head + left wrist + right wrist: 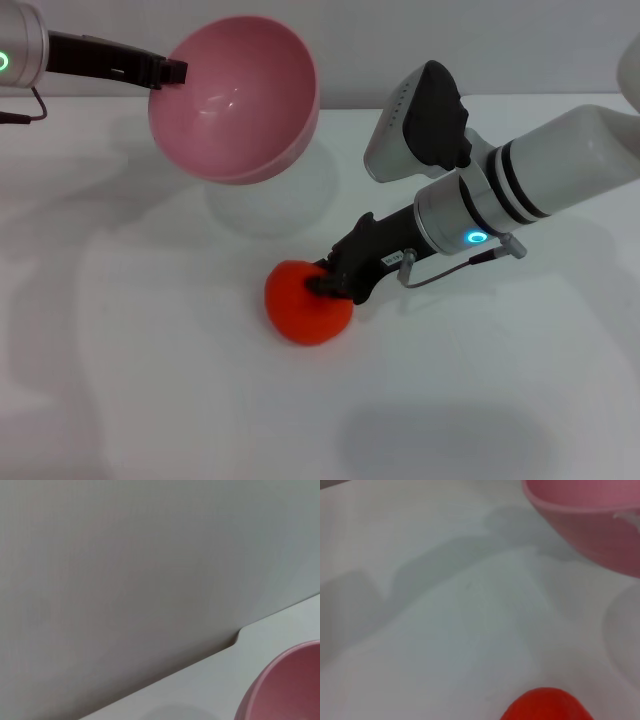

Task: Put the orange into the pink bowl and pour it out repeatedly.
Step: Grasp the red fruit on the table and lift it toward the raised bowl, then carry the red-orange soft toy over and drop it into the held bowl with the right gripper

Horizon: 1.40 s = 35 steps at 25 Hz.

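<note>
While left fingers [172, 72] pinch the pink bowl's [240, 100] rim aloft, right fingers [325, 283] seemingly grip the orange [300, 305].

No readable text, brand or number is shown in any view. A small white label [391, 259] is seen on the black housing of the right end effector [328, 284], possibly printed, but its marks are too small to be made out.

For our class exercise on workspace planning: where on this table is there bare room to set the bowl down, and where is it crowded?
Bare table lies on the robot's left of the orange and along the near edge. The middle is crowded: the right gripper is at the orange, and the left gripper holds the tilted pink bowl above.
</note>
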Motion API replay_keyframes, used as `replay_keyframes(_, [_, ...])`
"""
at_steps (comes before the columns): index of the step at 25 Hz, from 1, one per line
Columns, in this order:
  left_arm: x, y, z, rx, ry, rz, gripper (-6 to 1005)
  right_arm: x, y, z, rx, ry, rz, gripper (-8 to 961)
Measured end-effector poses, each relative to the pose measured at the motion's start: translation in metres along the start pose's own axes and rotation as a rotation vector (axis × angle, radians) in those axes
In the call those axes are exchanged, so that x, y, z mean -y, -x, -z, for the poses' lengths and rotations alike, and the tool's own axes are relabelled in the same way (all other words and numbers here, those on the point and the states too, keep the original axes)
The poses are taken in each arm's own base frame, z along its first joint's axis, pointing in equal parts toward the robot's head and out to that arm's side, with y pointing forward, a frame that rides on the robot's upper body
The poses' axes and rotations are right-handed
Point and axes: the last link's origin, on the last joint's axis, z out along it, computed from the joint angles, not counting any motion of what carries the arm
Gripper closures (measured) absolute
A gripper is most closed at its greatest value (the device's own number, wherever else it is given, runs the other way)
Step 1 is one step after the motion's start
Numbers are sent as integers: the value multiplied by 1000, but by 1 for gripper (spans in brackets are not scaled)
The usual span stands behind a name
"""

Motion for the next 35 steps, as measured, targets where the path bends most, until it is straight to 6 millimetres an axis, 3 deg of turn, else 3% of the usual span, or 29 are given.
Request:
replay_keyframes(3, [0,0,0,0,0,0,956,0,0,0,4,-4,1,754])
replay_keyframes(11, [3,4,1,9,-6,6,956,-13,8,11,59,53,38,890])
replay_keyframes(15, [5,5,1,10,-11,8,956,-36,19,37,130,159,95,901])
replay_keyframes(23, [4,7,0,17,-12,5,956,-81,33,113,225,227,312,905])
replay_keyframes(31, [-26,19,-23,90,60,-50,956,-79,46,169,457,111,428,890])
replay_keyframes(35, [-44,25,-35,127,102,-83,956,-65,50,178,547,15,424,874])
